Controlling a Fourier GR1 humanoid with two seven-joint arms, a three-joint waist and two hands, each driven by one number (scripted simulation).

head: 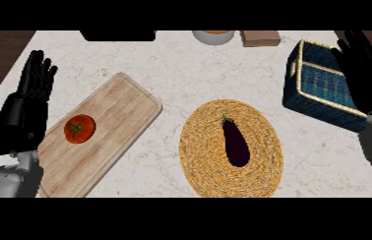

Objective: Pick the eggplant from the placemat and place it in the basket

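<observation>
A dark purple eggplant (pixel 235 142) lies lengthwise on a round woven straw placemat (pixel 203 150) in the middle of the counter, stem pointing away from me. A dark blue basket (pixel 320 84) with a pale rim stands tilted at the right. My right hand (pixel 357 57) is at the right edge, fingers straight and pointing up, overlapping the basket's far corner. At the left edge my left hand (pixel 33 86) rests open with its fingers up. Neither hand touches the eggplant.
A wooden cutting board (pixel 109 121) lies at the left with a red tomato (pixel 79 129) on it. Along the back stand a black object (pixel 117 35), a white bowl (pixel 213 37) and a small brown block (pixel 260 38).
</observation>
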